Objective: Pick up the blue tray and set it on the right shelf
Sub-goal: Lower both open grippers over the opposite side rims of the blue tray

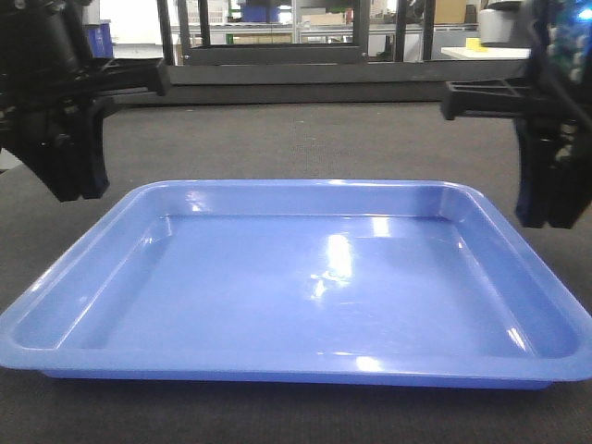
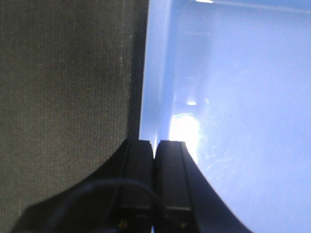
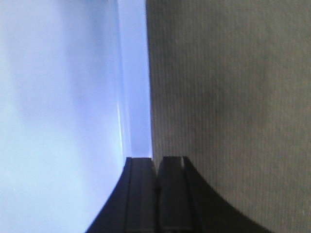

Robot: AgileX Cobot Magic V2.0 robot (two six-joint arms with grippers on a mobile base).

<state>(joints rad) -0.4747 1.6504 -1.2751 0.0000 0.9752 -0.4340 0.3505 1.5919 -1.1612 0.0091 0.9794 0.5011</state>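
Blue tray (image 1: 296,287) sits flat on the tabletop (image 1: 305,139) and fills the centre and lower part of the front view. It is glossy light-blue plastic, a shallow rectangle with rounded corners, low sloped walls and a flat rim. White glare spots sit on its floor right of centre. Nothing is in it.

The tabletop is dark with a fine woven-looking grain, which I see clearest in the wrist views (image 2: 63,87).

Left gripper (image 1: 79,190) is at the upper left of the front view. It is blocky matte black and sits beside the tray's far left corner. In its wrist view the two fingers are pressed together, seam only, no gap, at bottom centre (image 2: 155,143). They line up with the tray's left rim, with table on the left and blue floor on the right. I can't tell whether the tips touch the rim.

Right gripper (image 1: 550,217) is at the upper right, also black and angular, by the tray's far right corner. Its wrist view shows the fingers closed flat against each other (image 3: 155,159). They sit over the line where the tray's right rim meets the table, with tray (image 3: 58,97) on the left. I can't judge contact there either.

Dark-framed racks (image 1: 268,54) run across the top of the front view, blurred. I can't pick out which one is the right shelf.
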